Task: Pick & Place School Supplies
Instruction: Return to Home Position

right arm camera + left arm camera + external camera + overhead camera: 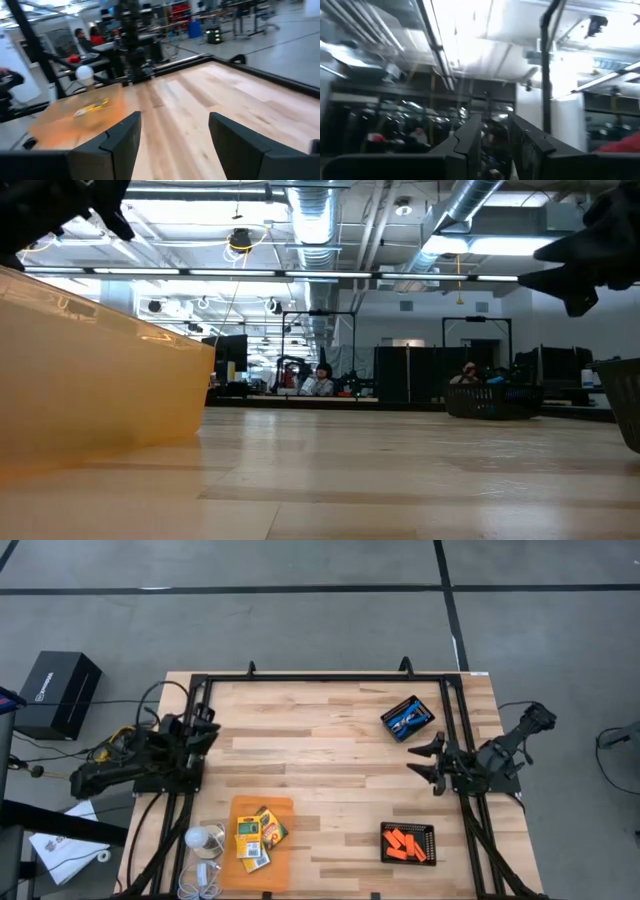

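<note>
**A:** Where do the school supplies lie?

**B:** All inside containers, seen from above. The yellow-and-green crayon boxes lie overlapping in the translucent orange tub at seven o'clock on the bench. The orange erasers are heaped in a black bin at five o'clock. The blue-handled tool lies in a separate black tray at one o'clock.

**A:** And the arms?

**B:** Both are clear of the goods. The right pincer sits at three o'clock, released, with nothing in it, pointing toward the bench's middle. The left pincer is at nine o'clock by the frame. It is partly open, with nothing in it.

**A:** What is left to do?

**B:** Little, I judge. None of the school supplies lies loose on the bare wood, so parking the arms looks like the only step in hand.

**A:** If a piece had to be lifted?

**B:** The crayon boxes are probably light cardboard that dents, so I would take the topmost across its narrow sides, gently. The orange erasers should be light, rubbery and grippy, but they are small and piled. Pick one on top, across its short width. The blue-handled tool looks stiff and hard, and is likely slick at the metal. The handles near the pivot seem the safest hold. Its tray sits askew to the bench edge, so the wrist would need turning.
</note>
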